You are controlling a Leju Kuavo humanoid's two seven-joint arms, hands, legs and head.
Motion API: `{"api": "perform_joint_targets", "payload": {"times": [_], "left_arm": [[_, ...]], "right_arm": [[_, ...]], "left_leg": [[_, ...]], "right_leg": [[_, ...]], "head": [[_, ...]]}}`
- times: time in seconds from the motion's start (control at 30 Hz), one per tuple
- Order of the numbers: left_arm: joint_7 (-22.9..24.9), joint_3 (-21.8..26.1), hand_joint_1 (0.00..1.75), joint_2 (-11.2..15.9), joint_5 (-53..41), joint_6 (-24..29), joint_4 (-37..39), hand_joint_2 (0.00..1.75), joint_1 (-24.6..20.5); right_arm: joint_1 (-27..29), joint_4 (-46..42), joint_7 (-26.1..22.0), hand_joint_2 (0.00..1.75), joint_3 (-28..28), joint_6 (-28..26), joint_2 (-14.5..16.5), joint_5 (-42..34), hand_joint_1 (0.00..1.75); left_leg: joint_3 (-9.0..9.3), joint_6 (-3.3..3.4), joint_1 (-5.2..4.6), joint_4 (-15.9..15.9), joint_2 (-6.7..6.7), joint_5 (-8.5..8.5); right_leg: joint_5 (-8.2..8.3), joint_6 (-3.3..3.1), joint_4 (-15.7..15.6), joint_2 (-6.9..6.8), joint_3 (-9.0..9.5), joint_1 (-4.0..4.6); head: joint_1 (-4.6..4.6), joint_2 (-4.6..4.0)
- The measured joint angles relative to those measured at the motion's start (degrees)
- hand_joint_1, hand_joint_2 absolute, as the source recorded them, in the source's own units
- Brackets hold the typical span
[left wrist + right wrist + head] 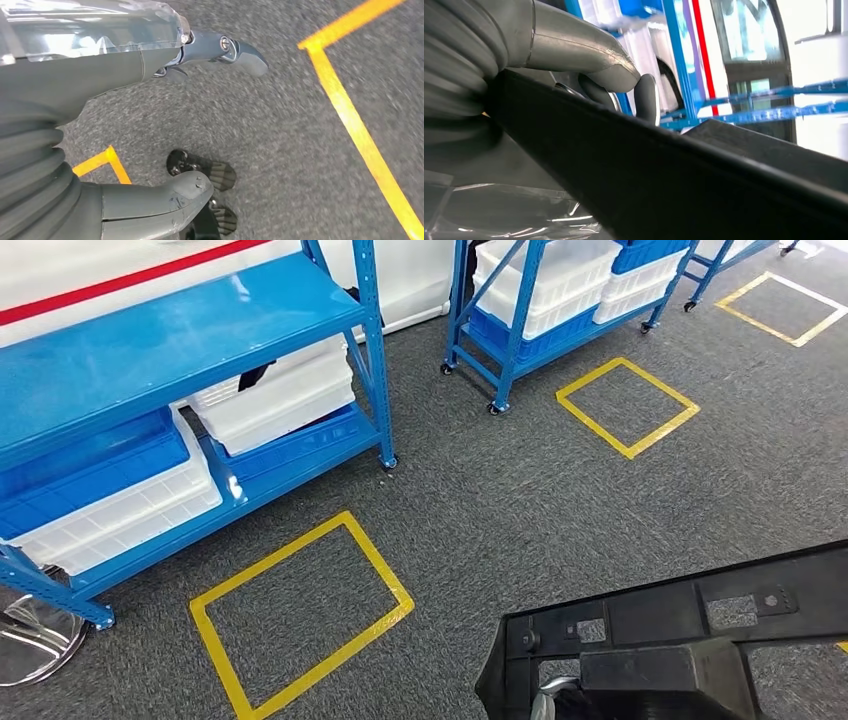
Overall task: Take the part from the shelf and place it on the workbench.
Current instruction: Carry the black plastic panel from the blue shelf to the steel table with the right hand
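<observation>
The black part [680,640] is off the blue shelf [180,350] and well clear of it — the right hand [574,65] wraps its fingers [646,97] around it. The left hand [125,125] hangs with fingers apart, holding nothing. The carrying step seems underway — next comes finding the surface.

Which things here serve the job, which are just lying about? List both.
Job: black part, held by the right hand; blue shelf it comes from.
Lying about: white bins, yellow floor squares, second shelf, left hand.
</observation>
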Motion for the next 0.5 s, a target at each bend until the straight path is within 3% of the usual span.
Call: {"api": "perform_joint_targets", "payload": {"times": [0.03,0.07,0.1,0.13,0.17,0.2,0.27,0.33,0.4,0.43,0.5], "left_arm": [[0.0,0.0,0.0,0.0,0.0,0.0,0.0,1.75,0.1],[0.0,0.0,0.0,0.0,0.0,0.0,0.0,1.75,0.2],[0.0,0.0,0.0,0.0,0.0,0.0,0.0,1.75,0.3],[0.0,0.0,0.0,0.0,0.0,0.0,0.0,1.75,0.3],[0.0,0.0,0.0,0.0,-0.1,0.0,0.0,1.75,0.3],[0.0,0.0,0.0,-0.1,-0.1,0.0,0.0,1.75,0.2],[0.0,0.0,0.0,-0.1,-0.2,0.0,0.0,1.75,0.1],[-0.1,0.0,0.0,-0.2,-0.2,0.0,0.0,1.75,-0.1],[-0.1,0.0,0.0,-0.2,-0.3,0.0,0.0,1.75,-0.3],[-0.1,0.0,0.0,-0.2,-0.3,0.0,0.0,1.75,-0.4],[-0.1,0.0,0.0,-0.3,-0.3,0.0,0.0,1.75,-0.5]], "right_arm": [[0.0,0.0,0.0,1.75,-0.1,0.1,0.0,0.0,1.75],[0.0,0.0,0.1,1.75,-0.2,0.3,0.0,0.0,1.75],[0.0,0.0,0.1,1.75,-0.4,0.4,0.0,0.0,1.75],[0.0,0.0,0.2,1.75,-0.6,0.7,0.0,0.0,1.75],[0.0,0.0,0.2,1.75,-0.7,0.9,0.1,0.0,1.75],[0.0,0.0,0.2,1.75,-0.9,1.2,0.1,0.1,1.75],[0.0,0.0,0.2,1.75,-1.2,1.8,0.4,0.3,1.75],[0.0,-0.1,0.2,1.75,-1.5,2.2,0.7,0.4,1.75],[0.1,-0.1,0.2,1.75,-1.8,2.3,1.0,0.4,1.75],[0.2,-0.1,0.2,1.75,-2.0,2.4,1.2,0.4,1.75],[0.3,-0.1,0.2,1.75,-2.3,2.4,1.6,0.4,1.75]], "left_leg": [[0.0,0.1,-0.14,-0.1,0.95,0.06],[-0.09,0.17,-0.2,-0.1,1.97,0.07],[-0.19,0.13,-0.24,-0.1,2.95,0.04],[-0.26,0.07,-0.24,0.0,3.9,0.0],[-0.31,-0.04,-0.23,0.0,4.8,-0.08],[-0.26,-0.21,-0.21,0.1,5.59,-0.19],[0.02,-0.8,-0.34,0.4,6.91,-0.57],[0.3,-1.55,-0.54,0.6,7.85,-0.86],[0.59,-2.23,-0.54,0.5,8.78,-0.92],[0.67,-2.54,-0.42,0.7,8.47,-1.26],[-0.52,-2.89,-0.16,3.8,5.99,-3.77]], "right_leg": [[-1.9,0.22,3.2,-1.82,-1.63,-0.01],[-3.71,0.44,6.9,-2.77,-3.43,-0.17],[-4.76,0.65,9.8,-3.18,-4.8,-0.36],[-4.81,0.83,11.1,-3.41,-5.32,-0.55],[-3.82,0.97,10.1,-3.67,-4.65,-0.74],[-2.12,1.05,7.1,-4.19,-2.82,-0.9],[0.53,0.86,-0.9,-6.52,1.85,-0.88],[1.08,0.28,-4.5,-7.64,3.81,-0.47],[1.3,-0.48,-4.6,-6.41,3.54,-0.21],[1.5,-0.89,-4.8,-5.82,3.48,-0.27],[1.96,-1.66,-5.2,-4.72,3.47,-0.51]], "head": [[0.14,0.0],[0.25,0.0],[0.26,0.0],[0.26,0.0],[0.26,0.0],[0.27,0.0],[0.25,0.0],[0.16,-0.01],[0.11,-0.01],[0.09,-0.01],[-0.15,-0.01]]}}
